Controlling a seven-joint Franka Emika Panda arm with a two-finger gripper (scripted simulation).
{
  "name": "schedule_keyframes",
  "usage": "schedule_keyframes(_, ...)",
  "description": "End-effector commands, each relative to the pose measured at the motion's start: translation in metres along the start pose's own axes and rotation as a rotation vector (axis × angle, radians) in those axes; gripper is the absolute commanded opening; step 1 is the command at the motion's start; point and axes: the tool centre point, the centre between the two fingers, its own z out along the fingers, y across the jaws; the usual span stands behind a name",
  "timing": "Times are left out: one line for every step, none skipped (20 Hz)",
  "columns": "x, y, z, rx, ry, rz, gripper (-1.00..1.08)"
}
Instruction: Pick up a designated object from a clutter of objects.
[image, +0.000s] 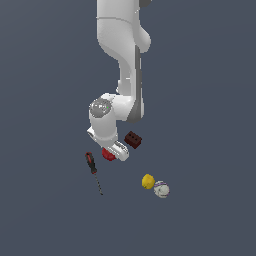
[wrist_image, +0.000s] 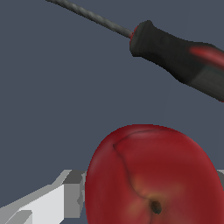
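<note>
Red apple (wrist_image: 151, 179) sits low under the gripper (image: 111, 152), beside the screwdriver (image: 93, 168). One finger (wrist_image: 48, 201) shows next to it, so a grab looks close, but I cannot tell if it squeezes.

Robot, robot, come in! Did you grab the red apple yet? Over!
Gripper down over the red apple, fingers beside it; grip unconfirmed. Screwdriver lies close by, apart from the apple. Brown block clear. Over.
</note>
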Motion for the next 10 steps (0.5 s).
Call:
schedule_keyframes(0.0, 0.001, 0.001, -0.001, 0.0, 0.001, -1.0)
schedule_keyframes(0.0, 0.001, 0.001, -0.001, 0.0, 0.001, -1.0)
schedule_keyframes(0.0, 0.0, 0.0, 0.0, 0.0, 0.0, -1.0)
schedule_keyframes(0.0, 0.0, 0.0, 0.0, 0.0, 0.0, -1.0)
schedule_keyframes(0.0, 0.0, -0.001, 0.0, 0.0, 0.0, -1.0)
schedule_keyframes(-0.001, 0.0, -0.002, 0.0, 0.0, 0.0, -1.0)
schedule_keyframes(-0.002, -0.001, -0.003, 0.0, 0.0, 0.0, -1.0)
schedule_keyframes(-0.003, -0.001, -0.005, 0.0, 0.0, 0.0, -1.0)
schedule_keyframes(-0.005, -0.002, -0.007, 0.0, 0.0, 0.0, -1.0)
schedule_keyframes(-0.007, -0.002, -0.009, 0.0, 0.0, 0.0, -1.0)
